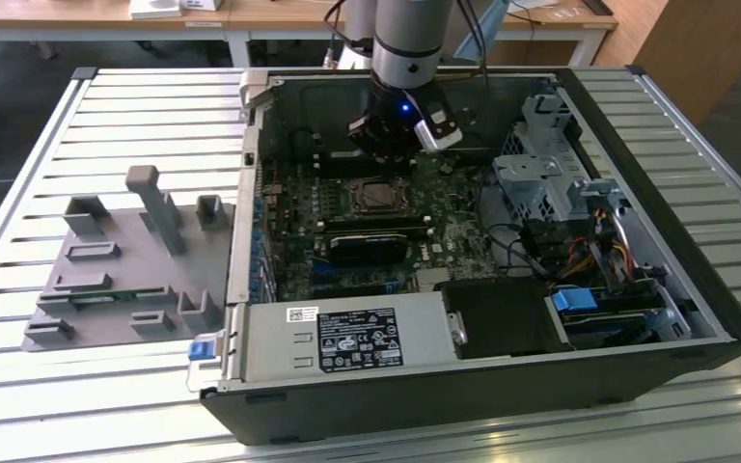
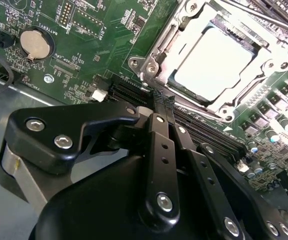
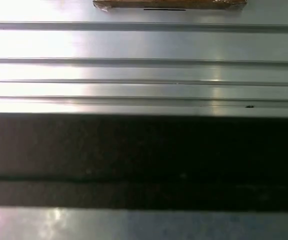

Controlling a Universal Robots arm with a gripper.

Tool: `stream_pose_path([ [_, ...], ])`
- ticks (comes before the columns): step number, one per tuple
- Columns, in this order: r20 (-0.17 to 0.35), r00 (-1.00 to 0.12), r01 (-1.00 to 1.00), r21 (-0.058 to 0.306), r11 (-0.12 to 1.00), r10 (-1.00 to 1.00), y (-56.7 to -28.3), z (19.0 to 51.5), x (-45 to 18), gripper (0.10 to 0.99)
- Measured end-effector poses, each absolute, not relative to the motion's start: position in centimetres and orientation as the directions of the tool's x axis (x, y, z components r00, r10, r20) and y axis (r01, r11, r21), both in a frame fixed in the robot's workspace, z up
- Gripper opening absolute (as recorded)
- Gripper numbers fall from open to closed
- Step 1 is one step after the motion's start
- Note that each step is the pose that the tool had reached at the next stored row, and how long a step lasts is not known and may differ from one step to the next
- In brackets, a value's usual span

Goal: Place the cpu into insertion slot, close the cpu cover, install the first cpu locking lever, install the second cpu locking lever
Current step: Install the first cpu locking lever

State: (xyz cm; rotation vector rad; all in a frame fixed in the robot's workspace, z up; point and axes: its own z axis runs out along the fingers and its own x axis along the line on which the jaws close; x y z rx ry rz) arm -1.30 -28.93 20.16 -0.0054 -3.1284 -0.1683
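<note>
The risk, as I judge it, is a slip. The gripper (image 2: 162, 102) has its jaws pressed together with nothing between them, and its tips sit at one corner of the cover (image 2: 264, 86), right over a long black slot (image 2: 129, 91). A sideways skid there could scrape the board (image 2: 84, 50) or miss a lever. The cpu (image 2: 219, 60) lies in the slot (image 1: 355, 196) with the cover down around its silvery top. Whether either lever is latched I cannot tell, and pressing on a cover that is not lying flat could jam it. In the exterior view the arm drops nearly straight into the case (image 1: 500, 395), its wrist just beyond the slot.
</note>
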Motion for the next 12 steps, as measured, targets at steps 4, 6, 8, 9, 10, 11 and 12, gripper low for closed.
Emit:
stream_pose_path([
  [4, 0.009, -1.0, 0.004, 0.107, 0.994, 0.003, -28.93, 20.04, -1.29, 0.106],
  [6, 0.009, -1.0, 0.004, 0.107, 0.994, 0.003, -28.93, 20.0, -1.29, 0.106],
  [8, 0.009, -1.0, 0.004, 0.107, 0.994, 0.003, -28.93, 20.0, -1.29, 0.106],
  [9, 0.009, -1.0, 0.004, 0.107, 0.994, 0.003, -28.93, 20.0, -1.28, 0.106],
  [10, 0.009, -1.0, 0.004, 0.107, 0.994, 0.003, -28.93, 20.02, -1.28, 0.106],
  [11, 0.009, -1.0, 0.004, 0.107, 0.994, 0.003, -28.93, 20.06, -1.28, 0.106],
  [12, 0.009, -1.0, 0.004, 0.107, 0.994, 0.003, -28.93, 20.12, -1.28, 0.106],
])
